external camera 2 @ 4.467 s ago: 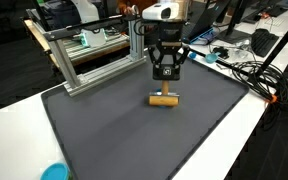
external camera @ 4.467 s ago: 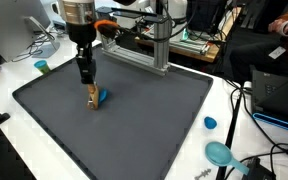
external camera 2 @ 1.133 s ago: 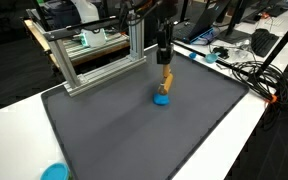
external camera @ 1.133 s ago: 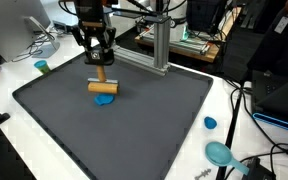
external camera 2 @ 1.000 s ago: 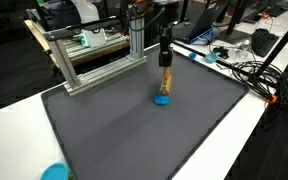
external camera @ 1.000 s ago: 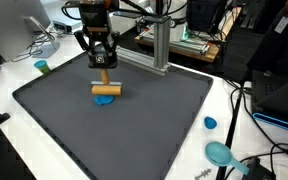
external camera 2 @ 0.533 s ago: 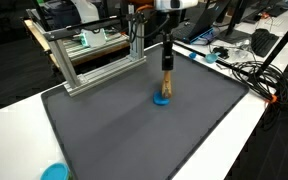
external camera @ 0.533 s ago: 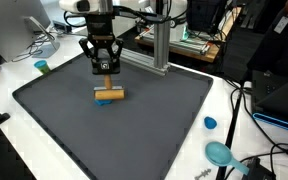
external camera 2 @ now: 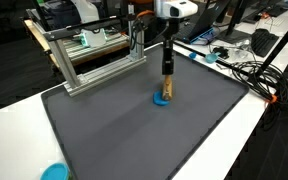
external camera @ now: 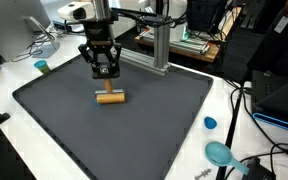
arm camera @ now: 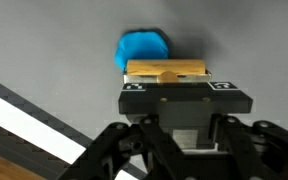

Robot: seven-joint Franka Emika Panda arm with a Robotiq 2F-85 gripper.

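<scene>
My gripper (external camera: 106,80) hangs over the dark grey mat (external camera: 144,140) and is shut on a short wooden roller (external camera: 110,97), holding it level and low. In an exterior view the roller (external camera 2: 167,86) runs away from the camera below the gripper (external camera 2: 167,70), with a small blue piece (external camera 2: 162,99) on the mat right under its near end. In the wrist view the roller (arm camera: 167,70) lies across just beyond the gripper (arm camera: 174,88), and the blue piece (arm camera: 144,50) shows past its far left side. The fingertips themselves are hidden there.
An aluminium frame (external camera: 152,45) (external camera 2: 94,55) stands at the mat's back edge. Small blue cups (external camera: 211,123) (external camera: 220,153) and cables (external camera: 259,160) lie off the mat on the white table. A teal cup (external camera: 41,66) and a blue object (external camera 2: 54,172) sit by other corners.
Since 4.5 s ago the gripper has turned the roller a quarter turn. In the last second it has moved across with the roller over the blue piece.
</scene>
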